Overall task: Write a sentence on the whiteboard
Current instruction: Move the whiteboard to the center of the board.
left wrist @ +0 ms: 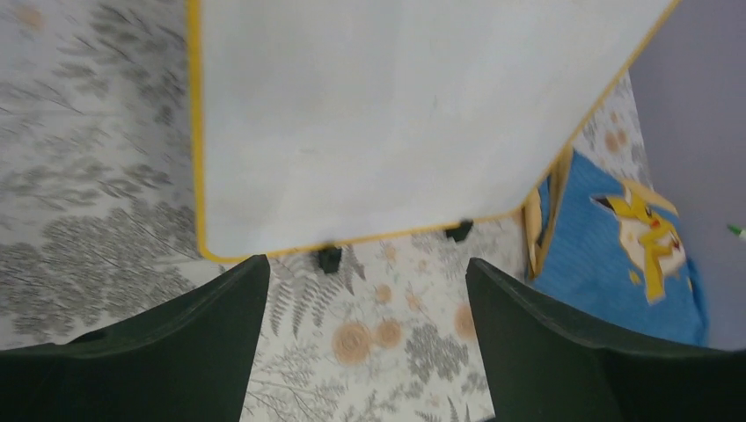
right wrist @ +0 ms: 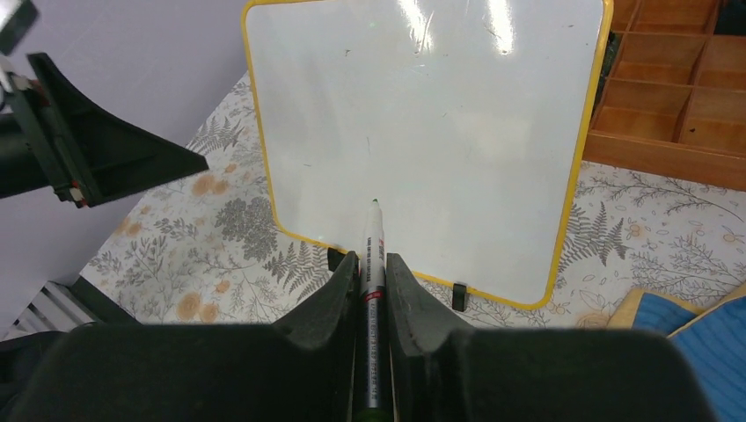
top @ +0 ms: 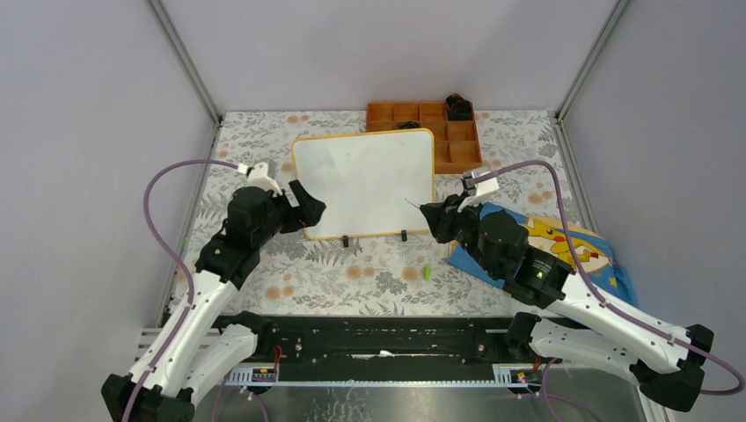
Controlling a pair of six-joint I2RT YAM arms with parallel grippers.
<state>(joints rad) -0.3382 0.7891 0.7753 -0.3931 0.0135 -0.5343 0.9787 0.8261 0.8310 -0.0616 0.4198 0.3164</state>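
Note:
The whiteboard (top: 363, 183) stands at the middle of the table, yellow-framed with small black feet. It also shows in the left wrist view (left wrist: 378, 114) and the right wrist view (right wrist: 422, 132). Its surface looks blank; I see no sentence on it. My right gripper (top: 437, 216) is shut on a white marker (right wrist: 374, 251), uncapped, its tip pointing over the board's near edge. My right gripper (right wrist: 371, 259) sits just off the board's near right corner. My left gripper (top: 312, 211) is open and empty at the board's near left corner, its jaws wide apart over the table (left wrist: 365, 272).
An orange compartment tray (top: 440, 132) stands behind the board's right side, with a black object (top: 457, 107) in it. A blue cartoon-print cloth (top: 563, 246) lies at the right under my right arm. A small green cap (top: 426, 272) lies on the floral table near the front.

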